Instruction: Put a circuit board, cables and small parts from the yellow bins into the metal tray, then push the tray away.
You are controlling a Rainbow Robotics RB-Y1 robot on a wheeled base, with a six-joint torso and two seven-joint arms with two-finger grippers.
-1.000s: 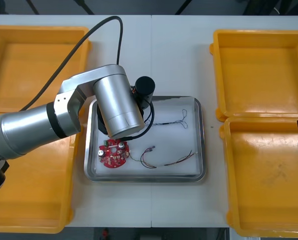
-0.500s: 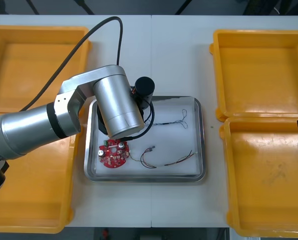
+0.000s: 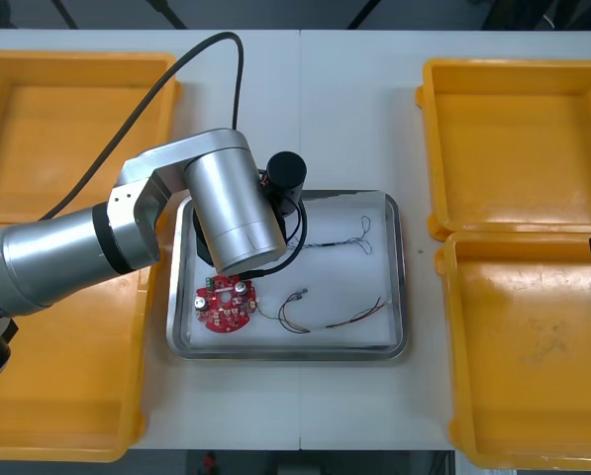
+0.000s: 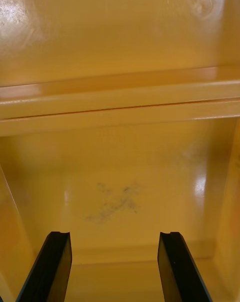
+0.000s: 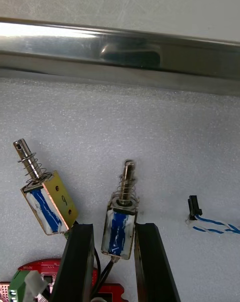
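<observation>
Left pincer (image 5: 114, 230): low inside the metal tray (image 5: 120, 57), part-open around a small metal part (image 5: 121, 217).
Part axis: in line with the fingers, spring end pointing at the tray rim.
Neighbours: second small metal part (image 5: 47, 204) just beside, tilted; red circuit board (image 5: 37, 282) by the finger bases; blue and white cable (image 5: 210, 224) on the other side.
Right pincer (image 4: 115, 234): fingers apart, idle over a yellow bin (image 4: 120, 182).
Next (judged): lift straight.

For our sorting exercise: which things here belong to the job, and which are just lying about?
Job: metal tray; red circuit board; cables; left gripper in the tray, part-open around a small metal part; second small metal part beside it; yellow bins.
Lying about: table; right gripper, open above one of those bins.
</observation>
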